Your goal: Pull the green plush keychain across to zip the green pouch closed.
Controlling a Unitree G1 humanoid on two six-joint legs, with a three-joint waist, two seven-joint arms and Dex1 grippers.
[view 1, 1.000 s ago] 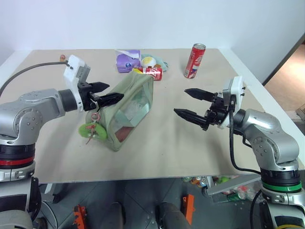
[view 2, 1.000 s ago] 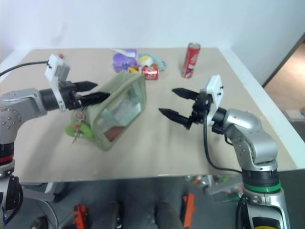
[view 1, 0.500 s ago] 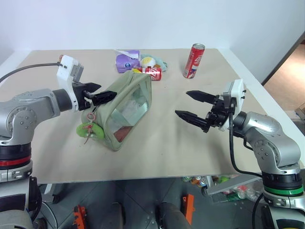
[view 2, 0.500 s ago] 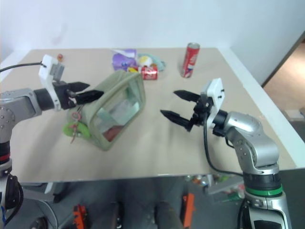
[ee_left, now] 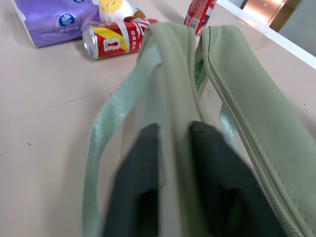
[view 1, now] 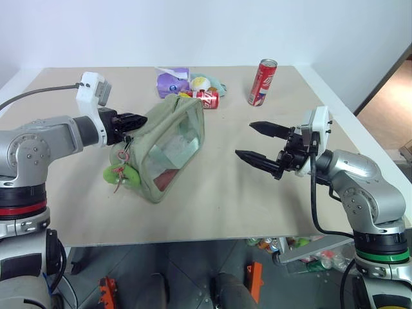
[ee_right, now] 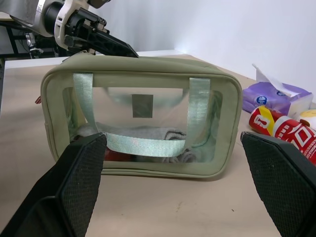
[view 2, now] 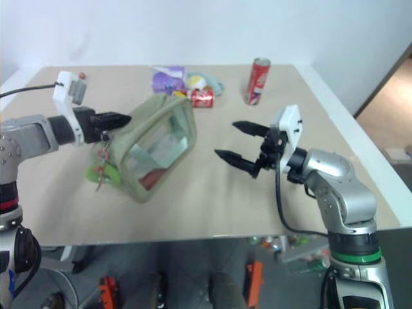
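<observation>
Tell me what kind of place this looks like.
Probably a robot test room, not a home: a plain table against a bare white wall, holding staged props such as a pouch, cola cans and a tissue pack.

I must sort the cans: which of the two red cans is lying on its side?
The red can beside the purple tissue pack lies on its side; the other red can stands upright, farther right.
</observation>
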